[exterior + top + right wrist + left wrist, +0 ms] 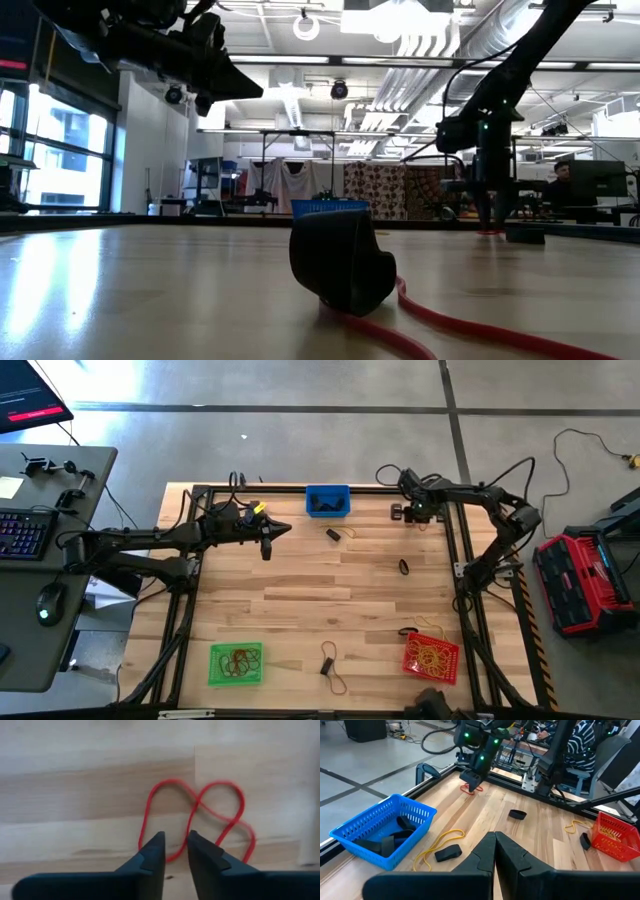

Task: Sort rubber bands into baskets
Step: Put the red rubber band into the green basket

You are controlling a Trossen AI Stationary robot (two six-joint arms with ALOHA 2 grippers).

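Looking down on the wooden table [300, 610], we take the blue basket [327, 501] at its far edge as our landmark. Our right gripper [174, 851] is down at the tabletop, off to the right of the blue basket and near the same far edge, with its fingers [152, 855] standing narrowly apart over a red rubber band [200, 815] twisted into a figure eight. One strand of that band passes between the fingertips; we cannot tell whether it is pinched. From the left wrist view the same red band [468, 790] lies just under the right gripper [471, 781].

Our left gripper [495, 851] hovers to the left of the blue basket, above the wood, with its fingers pressed together and nothing between them.

Inside the blue basket [385, 827] lie several black bands [390, 840]. Just in front of it on the wood are a yellow band [440, 842] and a black band [448, 853]; another black band [517, 814] lies farther toward the right arm.

Well away from the blue basket, along the near edge, the green basket [236, 664] holds reddish-brown bands and the red basket [431, 656] holds yellow ones. Between those two lie a black band [327, 666] and a thin red loop [336, 682].
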